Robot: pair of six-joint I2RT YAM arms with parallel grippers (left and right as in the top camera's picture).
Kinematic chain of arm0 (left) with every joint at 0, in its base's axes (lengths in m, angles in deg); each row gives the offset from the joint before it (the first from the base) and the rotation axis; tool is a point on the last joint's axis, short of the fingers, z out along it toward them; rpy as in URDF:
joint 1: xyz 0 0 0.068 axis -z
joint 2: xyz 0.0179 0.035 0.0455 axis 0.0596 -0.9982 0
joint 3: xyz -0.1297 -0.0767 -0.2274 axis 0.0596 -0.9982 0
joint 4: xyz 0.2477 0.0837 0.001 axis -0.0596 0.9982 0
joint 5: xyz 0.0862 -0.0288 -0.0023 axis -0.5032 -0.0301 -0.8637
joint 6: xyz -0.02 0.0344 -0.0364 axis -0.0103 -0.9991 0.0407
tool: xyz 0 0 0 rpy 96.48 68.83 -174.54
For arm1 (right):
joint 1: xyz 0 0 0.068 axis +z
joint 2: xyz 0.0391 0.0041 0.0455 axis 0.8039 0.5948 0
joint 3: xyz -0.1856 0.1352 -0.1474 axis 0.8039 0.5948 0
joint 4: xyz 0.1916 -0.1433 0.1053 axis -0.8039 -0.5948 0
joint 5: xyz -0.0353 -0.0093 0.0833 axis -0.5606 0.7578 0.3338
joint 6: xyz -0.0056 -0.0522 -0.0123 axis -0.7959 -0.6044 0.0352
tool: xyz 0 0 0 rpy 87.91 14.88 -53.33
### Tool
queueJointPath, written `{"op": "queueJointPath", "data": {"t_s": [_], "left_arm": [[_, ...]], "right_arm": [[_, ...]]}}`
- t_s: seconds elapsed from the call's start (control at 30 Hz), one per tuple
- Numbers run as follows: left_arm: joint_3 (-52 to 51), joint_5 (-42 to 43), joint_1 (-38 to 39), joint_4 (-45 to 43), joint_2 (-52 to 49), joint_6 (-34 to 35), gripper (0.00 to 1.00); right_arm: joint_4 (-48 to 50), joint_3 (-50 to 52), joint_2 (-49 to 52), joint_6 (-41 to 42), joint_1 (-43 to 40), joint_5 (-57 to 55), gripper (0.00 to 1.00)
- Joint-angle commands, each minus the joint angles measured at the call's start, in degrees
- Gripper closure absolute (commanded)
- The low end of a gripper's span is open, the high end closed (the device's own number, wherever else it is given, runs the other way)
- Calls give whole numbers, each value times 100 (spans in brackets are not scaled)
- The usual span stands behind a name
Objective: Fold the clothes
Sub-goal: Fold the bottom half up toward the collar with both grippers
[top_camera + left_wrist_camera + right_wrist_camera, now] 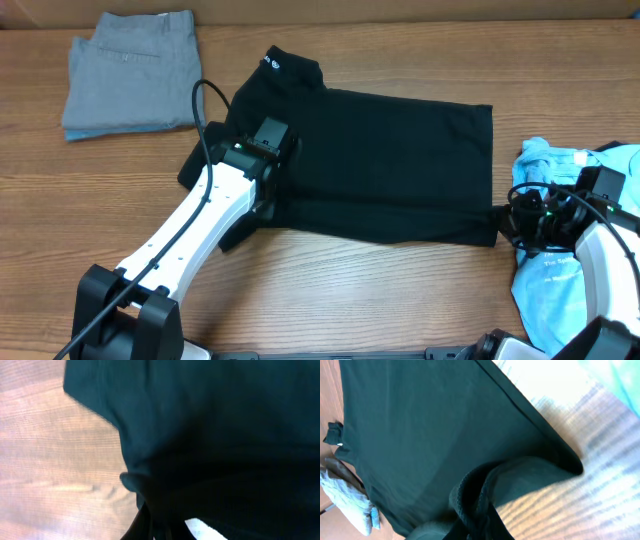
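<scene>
The black short-sleeved fabric shirt with a stand-up collar (400, 160) lies spread flat on the brown wood-grain table (400, 300), with its collar (290, 68) at the far left corner. The left gripper (156, 525) sits at the shirt's sleeve end. Its jaws are pressed together on a small gathered bunch of the black fabric, which puckers just ahead of the fingertips. From these jaws, the shirt body extends ahead and to the right, and bare table surface lies to the left. The right gripper (480, 522) sits at the near corner of the shirt's hem end. Its jaws are closed, pinching a rolled fold of the black cloth that rises into them. Ahead of these jaws the shirt body runs flat across the table. The hem edge passes to the right of the jaws and ends in a corner close by. The light blue printed cotton tee (555, 285) lies crumpled beyond the hem, on the outer side of the right jaws and partly under the right arm. The folded grey trousers (130, 70) rest well apart from both grippers, beyond the collar end of the shirt.
</scene>
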Motion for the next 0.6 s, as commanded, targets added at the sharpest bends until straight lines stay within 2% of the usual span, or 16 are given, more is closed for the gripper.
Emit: {"op": "queueJointPath", "data": {"t_s": [0.0, 0.27, 0.57], "left_arm": [[122, -243, -31, -358, 146, -459, 96], [116, -935, -68, -691, 70, -577, 96], [105, -949, -214, -1287, -258, -608, 95]], "right_arm": [[341, -125, 229, 15, 160, 142, 96], [1259, -125, 551, 151, 527, 111, 95], [1821, -125, 570, 321, 551, -57, 94]]}}
